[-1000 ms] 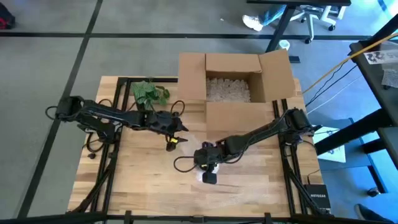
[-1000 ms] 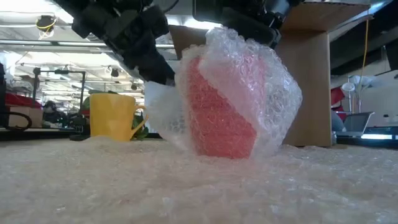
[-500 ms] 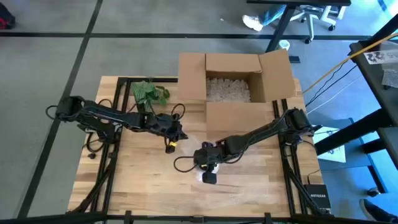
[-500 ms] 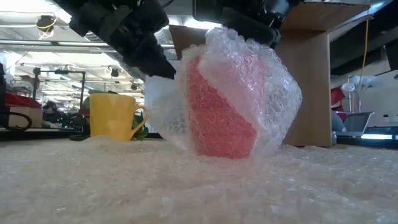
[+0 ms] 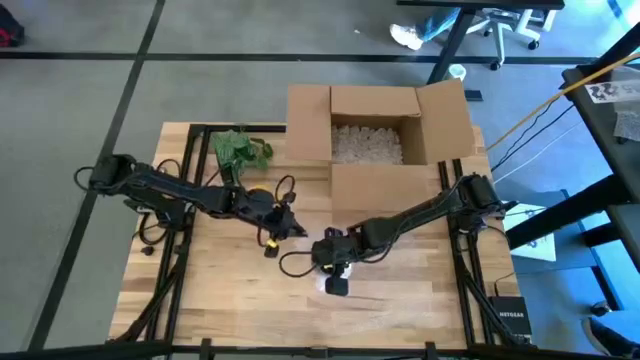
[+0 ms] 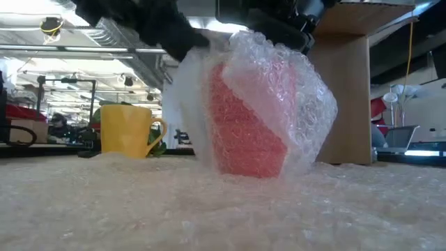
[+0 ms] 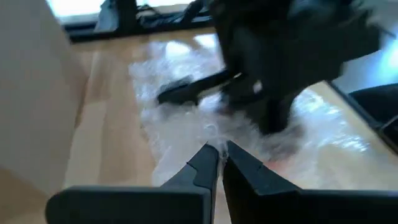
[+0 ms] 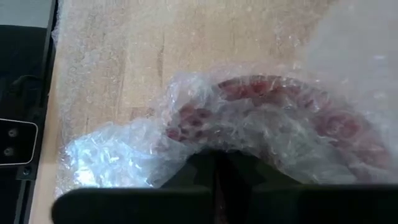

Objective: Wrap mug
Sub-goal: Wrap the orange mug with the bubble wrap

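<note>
Mug [image 6: 247,122], red and half-swathed in bubble wrap [image 6: 286,90], is standing at centre frame. Left tool [image 7: 216,163] is pinching wrap's loose flap at mug's left; right tool [image 8: 214,174] is clenching wrap over the rim.

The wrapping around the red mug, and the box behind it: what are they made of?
The wrapping looks like clear plastic bubble wrap: glossy, with small air pockets over the red mug. The box looks like plain brown matte cardboard with open flaps.

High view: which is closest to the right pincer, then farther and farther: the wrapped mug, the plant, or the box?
From the right pincer:
1. Wrapped mug, right at it.
2. Cardboard box, at the table's far edge.
3. Plant, far-left corner.
</note>
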`<state>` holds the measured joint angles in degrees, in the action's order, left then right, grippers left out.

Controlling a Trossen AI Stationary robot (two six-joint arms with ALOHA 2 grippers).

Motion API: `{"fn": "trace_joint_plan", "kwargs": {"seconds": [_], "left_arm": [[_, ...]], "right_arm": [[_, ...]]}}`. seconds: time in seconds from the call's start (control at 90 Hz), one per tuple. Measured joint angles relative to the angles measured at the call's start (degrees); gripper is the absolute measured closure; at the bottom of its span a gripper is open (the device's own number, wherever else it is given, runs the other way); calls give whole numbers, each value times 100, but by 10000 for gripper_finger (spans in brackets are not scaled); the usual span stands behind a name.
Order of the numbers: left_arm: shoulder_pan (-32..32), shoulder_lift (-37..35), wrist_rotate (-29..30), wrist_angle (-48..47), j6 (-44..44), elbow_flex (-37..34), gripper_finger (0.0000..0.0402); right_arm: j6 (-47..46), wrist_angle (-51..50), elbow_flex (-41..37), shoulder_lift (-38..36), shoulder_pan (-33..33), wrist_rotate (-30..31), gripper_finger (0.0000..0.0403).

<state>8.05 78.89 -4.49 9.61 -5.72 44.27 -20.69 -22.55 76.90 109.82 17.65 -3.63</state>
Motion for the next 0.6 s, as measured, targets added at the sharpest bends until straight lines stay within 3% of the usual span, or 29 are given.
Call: {"fn": "trace_joint_plan", "kwargs": {"seconds": [0.322, 0.6], "left_arm": [[408, 50, -9, 83, -100, 118, 402], [512, 729, -768, 965, -114, 122, 401]], "right_arm": [[22, 15, 0, 0, -6, 71, 402], [46, 118, 0, 0, -59, 158, 402]]}}
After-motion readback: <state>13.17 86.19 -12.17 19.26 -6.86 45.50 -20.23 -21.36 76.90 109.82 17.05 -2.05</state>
